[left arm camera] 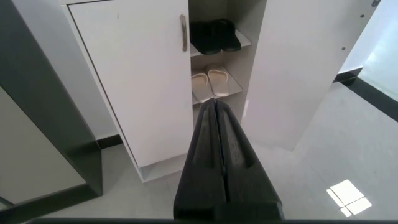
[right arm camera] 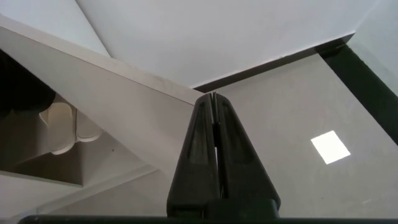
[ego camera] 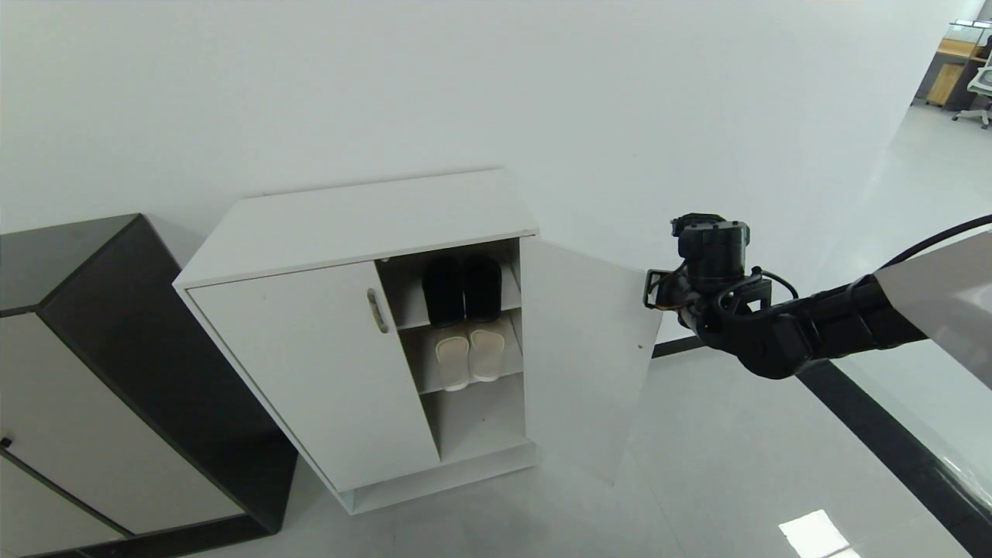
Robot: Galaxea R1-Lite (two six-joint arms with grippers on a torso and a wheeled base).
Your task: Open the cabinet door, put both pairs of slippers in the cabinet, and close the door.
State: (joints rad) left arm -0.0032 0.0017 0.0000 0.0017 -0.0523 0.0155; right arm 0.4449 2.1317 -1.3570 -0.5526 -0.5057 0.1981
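Two slipper pairs (ego camera: 463,288), one white cabinet (ego camera: 310,372), one dark cabinet (ego camera: 155,364).

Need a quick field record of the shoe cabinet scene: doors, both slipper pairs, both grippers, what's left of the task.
cabinet: white, against the wall
left door: closed
right door: swung open
black slippers: inside, top shelf
white slippers: inside, middle shelf
right gripper: shut, at the open door's free edge; contact unclear
left gripper: shut, holding nothing, pointing at the cabinet
remaining: close the right door
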